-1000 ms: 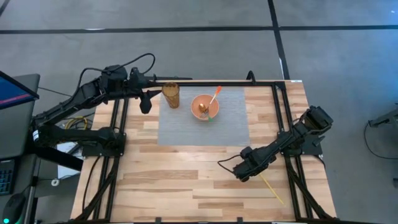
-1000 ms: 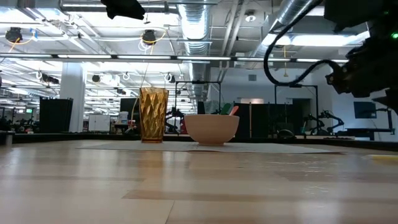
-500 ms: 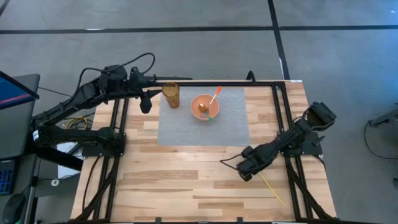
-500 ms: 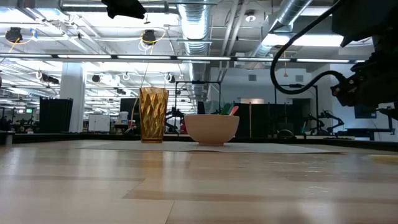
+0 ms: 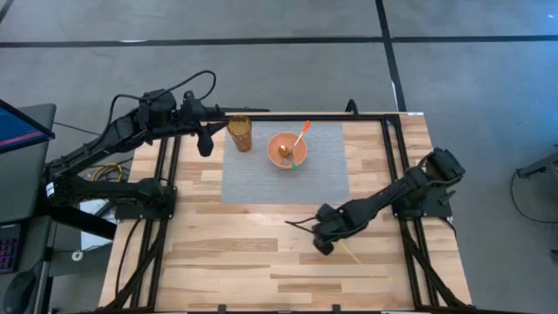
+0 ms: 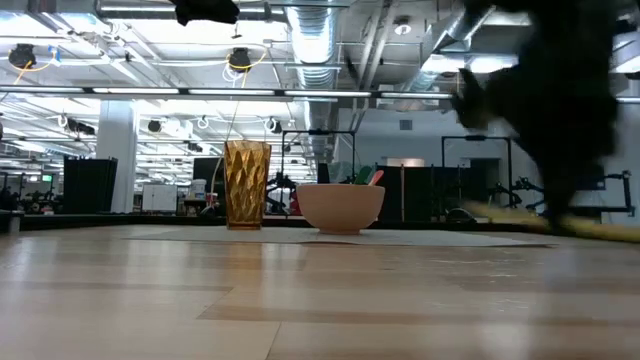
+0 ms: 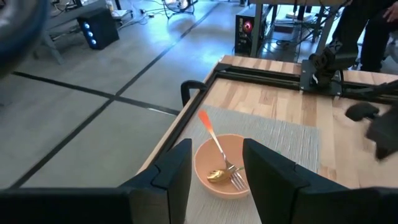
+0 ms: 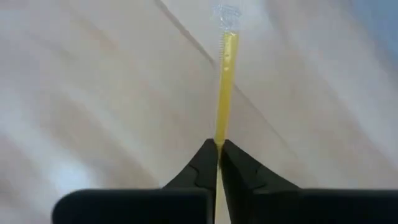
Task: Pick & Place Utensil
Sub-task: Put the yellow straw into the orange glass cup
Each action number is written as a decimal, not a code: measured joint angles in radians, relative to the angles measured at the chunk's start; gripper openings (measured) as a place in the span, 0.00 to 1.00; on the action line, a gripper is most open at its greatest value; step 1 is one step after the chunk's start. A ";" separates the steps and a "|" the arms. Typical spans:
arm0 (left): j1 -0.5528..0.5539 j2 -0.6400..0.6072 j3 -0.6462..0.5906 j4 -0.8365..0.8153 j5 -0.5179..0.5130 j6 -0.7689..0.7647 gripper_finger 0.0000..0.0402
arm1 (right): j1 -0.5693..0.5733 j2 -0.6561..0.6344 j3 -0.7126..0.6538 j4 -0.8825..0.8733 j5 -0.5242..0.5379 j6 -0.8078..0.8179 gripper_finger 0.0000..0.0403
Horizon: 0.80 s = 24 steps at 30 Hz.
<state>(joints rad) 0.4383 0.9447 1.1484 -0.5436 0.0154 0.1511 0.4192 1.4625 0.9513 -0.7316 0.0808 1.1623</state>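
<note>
A yellow-handled utensil [image 5: 349, 256] with a clear head [image 8: 227, 15] is held slanting above the wooden table's near right part. My right gripper [image 5: 324, 245] is shut on its handle. At the far middle, a pink bowl [image 5: 287, 150] stands on a grey mat [image 5: 323, 179] and holds an orange-handled fork [image 7: 211, 134] and a spoon. An amber glass [image 5: 240, 133] stands at the mat's far left corner. My left gripper [image 7: 214, 177] hangs open above the table's far left, beside the glass, with nothing between its fingers. My right gripper pinches the yellow handle [image 8: 219, 140] between its two fingertips, at the end away from the clear head. The fingers come from above, slanting in from the table's right. The utensil reaches out past the fingertips. It is clear of the table.
Black frame rails [image 5: 392, 166] run along the table's left, right and far sides. Bare wood [image 5: 235, 253] lies between the mat and the near edge.
My right gripper has shut on the yellow utensil's handle and gone toward the table's left. The utensil has moved left with it, away from the right rail.
</note>
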 joint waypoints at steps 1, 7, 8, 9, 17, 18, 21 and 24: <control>0.000 0.000 0.000 0.005 0.000 -0.011 0.36 | -0.014 -0.003 0.035 0.018 0.029 -0.039 0.01; -0.001 -0.003 0.000 0.003 0.000 -0.052 0.36 | -0.094 -0.003 0.223 0.108 0.215 -0.393 0.03; -0.001 -0.008 0.000 -0.006 0.000 -0.052 0.36 | -0.108 -0.003 0.247 0.139 0.258 -0.464 0.02; -0.001 -0.012 0.000 -0.017 0.000 -0.052 0.36 | -0.122 -0.002 0.271 0.181 0.301 -0.538 0.02; -0.001 -0.092 0.000 -0.126 0.000 -0.063 0.36 | -0.257 -0.004 0.389 0.668 0.444 -1.223 0.01; -0.001 -0.108 0.000 -0.136 0.000 -0.063 0.36 | -0.276 -0.004 0.389 0.743 0.443 -1.292 0.01; -0.001 -0.149 0.000 -0.139 0.000 -0.069 0.36 | -0.341 0.001 0.389 0.917 0.435 -1.443 0.01; -0.001 -0.176 0.000 -0.141 0.000 -0.081 0.36 | -0.418 0.023 0.390 1.062 0.336 -1.515 0.01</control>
<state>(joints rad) 0.4374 0.7685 1.1488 -0.6848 0.0154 0.0700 0.0016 1.4852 1.3411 0.3308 0.4163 -0.3527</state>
